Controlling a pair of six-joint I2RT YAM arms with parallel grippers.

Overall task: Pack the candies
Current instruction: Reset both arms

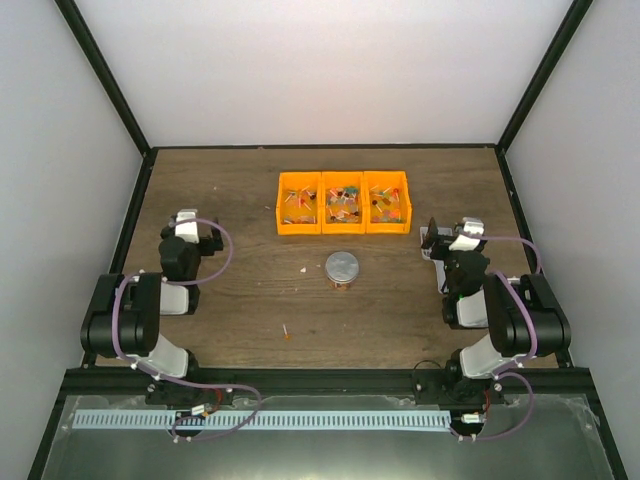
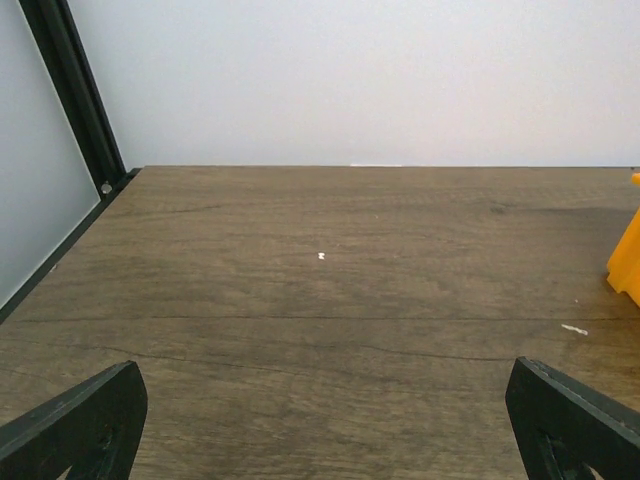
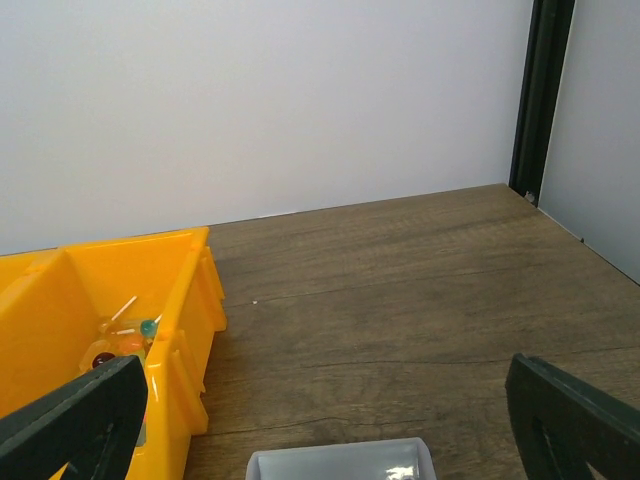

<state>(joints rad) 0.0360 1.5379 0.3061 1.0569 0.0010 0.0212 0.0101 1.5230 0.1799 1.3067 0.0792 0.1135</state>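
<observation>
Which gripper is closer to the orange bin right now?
Right. The right gripper sits open just past the bin's right end. The left gripper, also open, is off the bin's left end with a clearly wider gap.

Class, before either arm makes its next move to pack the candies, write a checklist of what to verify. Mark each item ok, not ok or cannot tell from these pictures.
1. The left gripper is open and empty: ok.
2. The right gripper is open and empty: ok.
3. The small wrapped candies sit in all three compartments of the orange plastic bin: ok.
4. The small clear round cup stands upright between the arms: ok.
5. The cup's top is open for filling: cannot tell.
6. The wooden table is free of spills: not ok, a stray candy lies near the front.
</observation>
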